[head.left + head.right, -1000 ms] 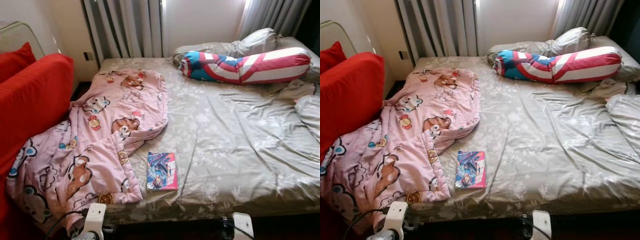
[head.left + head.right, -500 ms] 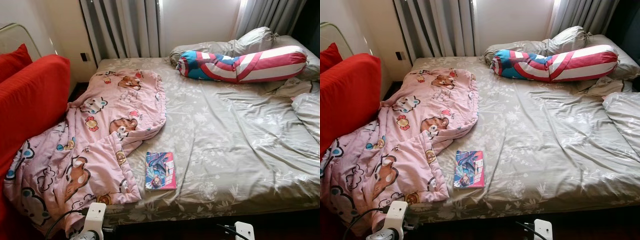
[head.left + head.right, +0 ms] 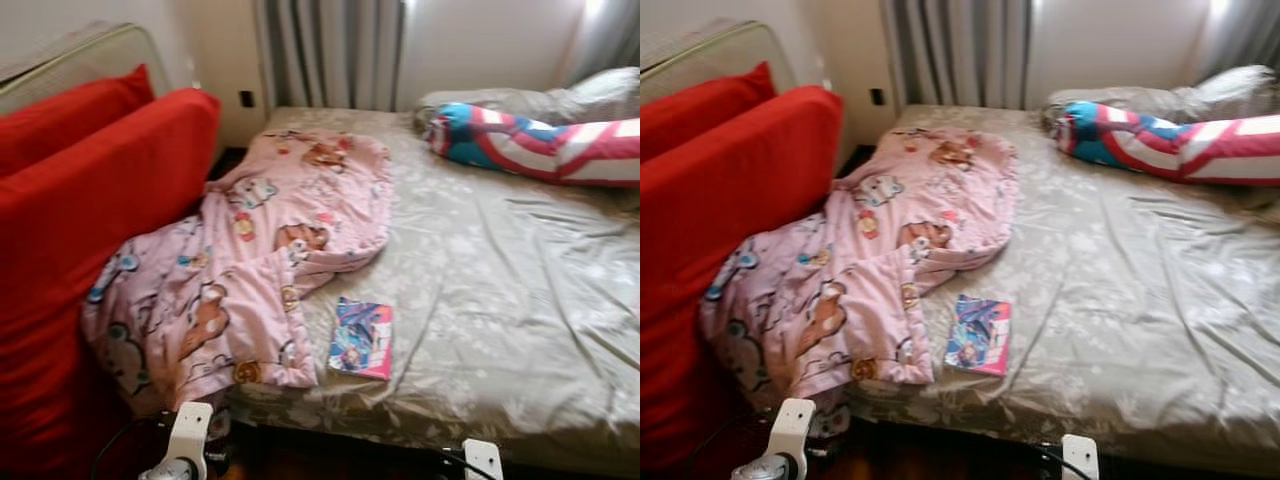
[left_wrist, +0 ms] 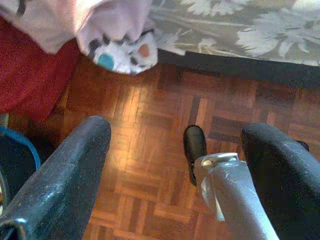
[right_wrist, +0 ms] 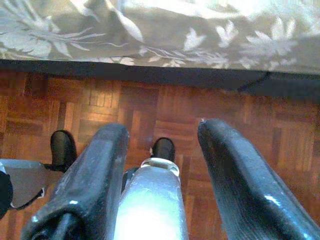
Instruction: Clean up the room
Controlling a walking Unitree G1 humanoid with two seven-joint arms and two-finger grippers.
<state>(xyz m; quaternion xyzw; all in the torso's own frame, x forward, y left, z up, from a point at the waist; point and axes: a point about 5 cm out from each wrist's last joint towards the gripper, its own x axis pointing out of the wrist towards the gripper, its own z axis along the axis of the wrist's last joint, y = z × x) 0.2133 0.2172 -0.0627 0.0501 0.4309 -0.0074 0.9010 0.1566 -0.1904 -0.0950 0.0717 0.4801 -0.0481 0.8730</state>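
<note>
Grey flower-print sheets cover the bed [image 3: 500, 300], with curtains at its far side and parquet floor [image 5: 150, 105] below its near edge. Red cushions [image 3: 90, 250] line the left side. One colourful book [image 3: 362, 338] lies flat near the bed's near edge, its long axis running away from the robot, just beside the rumpled pink blanket [image 3: 250, 270]; bare sheet spreads to its right. Both the left gripper [image 4: 175, 165] and right gripper [image 5: 160, 165] hang over the floor, fingers spread wide, holding nothing.
</note>
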